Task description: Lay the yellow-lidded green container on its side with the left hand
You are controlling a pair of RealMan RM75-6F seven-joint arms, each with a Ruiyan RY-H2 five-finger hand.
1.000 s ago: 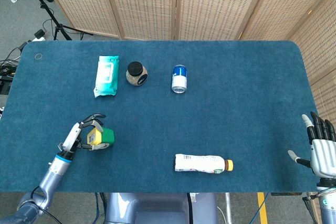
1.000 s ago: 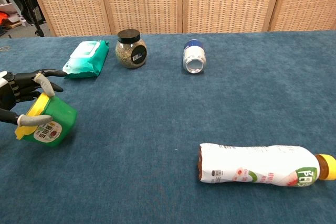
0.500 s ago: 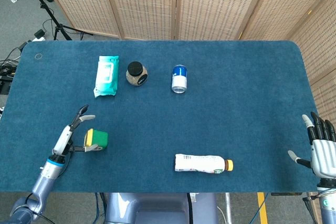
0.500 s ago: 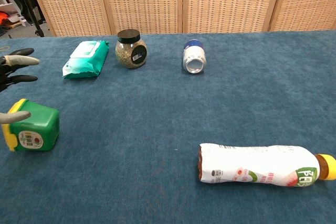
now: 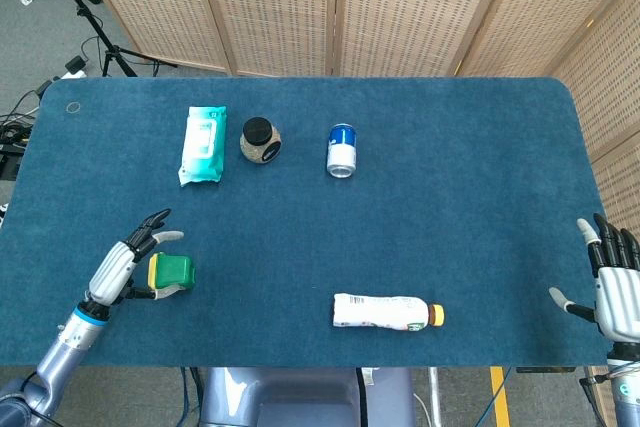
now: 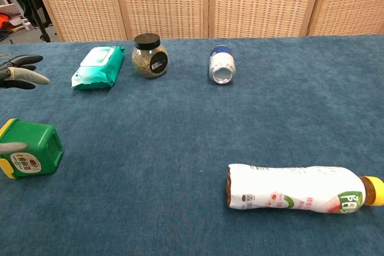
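Two hands show in the head view: the left hand (image 5: 128, 265) sits at the near left of the blue desk (image 5: 450, 177) with its fingers spread apart, holding nothing, and the green container (image 5: 171, 272) lies on its side just beside it, yellow lid toward the hand, one fingertip at or close against its near edge. The right hand (image 5: 614, 287) hangs off the desk's near right corner, fingers apart and empty. Further back lie a wipes pack (image 5: 203, 143), a jar (image 5: 260, 140) and a can (image 5: 342, 150); a bottle (image 5: 386, 311) lies near the front edge. In the chest view the green container (image 6: 31, 149) rests on its side at the far left, a pale fingertip (image 6: 13, 147) against its lid end, with dark fingers (image 6: 23, 70) apart above it. The bottle (image 6: 297, 187), can (image 6: 221, 66), jar (image 6: 149, 56) and wipes pack (image 6: 99, 68) lie well apart from it.
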